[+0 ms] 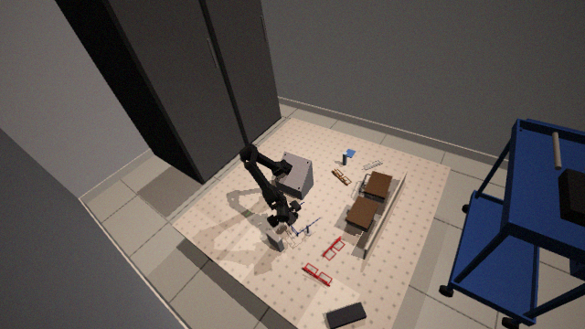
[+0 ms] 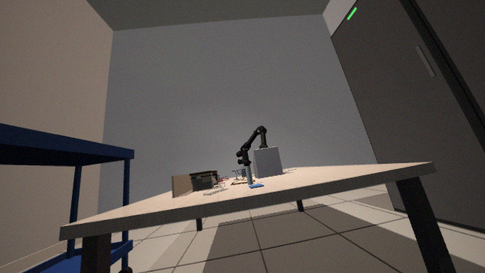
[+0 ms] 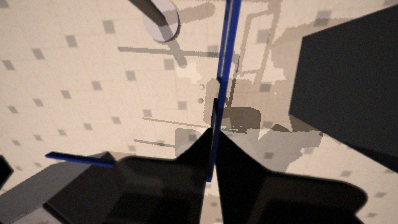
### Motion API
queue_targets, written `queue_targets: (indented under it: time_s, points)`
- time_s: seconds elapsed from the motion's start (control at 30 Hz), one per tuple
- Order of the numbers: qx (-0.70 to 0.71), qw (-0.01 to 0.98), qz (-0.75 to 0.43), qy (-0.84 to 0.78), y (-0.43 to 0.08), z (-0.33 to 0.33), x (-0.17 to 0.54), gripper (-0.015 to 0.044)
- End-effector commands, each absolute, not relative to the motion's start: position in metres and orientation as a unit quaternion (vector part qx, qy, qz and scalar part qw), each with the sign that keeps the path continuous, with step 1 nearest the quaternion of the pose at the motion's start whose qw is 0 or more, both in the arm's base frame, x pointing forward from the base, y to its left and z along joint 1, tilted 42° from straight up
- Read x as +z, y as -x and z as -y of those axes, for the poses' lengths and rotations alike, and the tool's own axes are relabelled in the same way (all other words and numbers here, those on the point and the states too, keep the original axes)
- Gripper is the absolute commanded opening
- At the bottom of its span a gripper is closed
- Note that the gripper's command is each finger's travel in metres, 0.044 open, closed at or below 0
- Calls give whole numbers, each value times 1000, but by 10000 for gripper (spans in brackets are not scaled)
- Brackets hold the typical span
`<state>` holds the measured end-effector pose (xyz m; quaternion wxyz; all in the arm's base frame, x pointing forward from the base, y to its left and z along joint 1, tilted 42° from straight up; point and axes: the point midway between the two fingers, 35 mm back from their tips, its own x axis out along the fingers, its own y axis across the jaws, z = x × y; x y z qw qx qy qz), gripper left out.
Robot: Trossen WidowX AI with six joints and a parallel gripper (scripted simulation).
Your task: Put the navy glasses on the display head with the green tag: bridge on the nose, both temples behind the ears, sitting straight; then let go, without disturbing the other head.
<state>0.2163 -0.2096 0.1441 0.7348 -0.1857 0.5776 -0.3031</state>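
Observation:
My gripper (image 3: 212, 132) is shut on the navy glasses (image 3: 226, 50) (image 1: 297, 234) and holds them above the table. In the wrist view their front runs up from the fingertips, seen nearly edge-on; a temple (image 3: 80, 159) shows at the left, beyond the left finger. In the top view the temples point toward the upper right. A thin post on a round base (image 1: 307, 229) (image 3: 171, 17) stands close to the glasses. A dark grey block (image 1: 276, 241) (image 3: 345, 90) stands on their other side. I cannot make out which object bears the green tag, nor clearly identify either display head.
Two red glasses (image 1: 334, 249) (image 1: 317, 274), brown glasses (image 1: 341, 176) and pale glasses (image 1: 373, 164) lie on the table. Two brown-topped blocks (image 1: 378, 184) (image 1: 362, 213) stand by a low wall (image 1: 386, 215). A cylinder (image 1: 345, 159) (image 2: 248, 175) and a black box (image 1: 345, 315) are farther off.

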Motion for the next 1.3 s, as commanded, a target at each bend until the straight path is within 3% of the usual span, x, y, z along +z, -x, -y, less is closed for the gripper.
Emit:
queue_targets:
  time_s: [0.0, 0.63, 1.27]
  points:
    - [-306, 736, -575, 185, -220, 210, 147, 0]
    - [-305, 736, -575, 184, -216, 171, 192, 0]
    - [-364, 756, -541, 51, -258, 126, 144, 0]
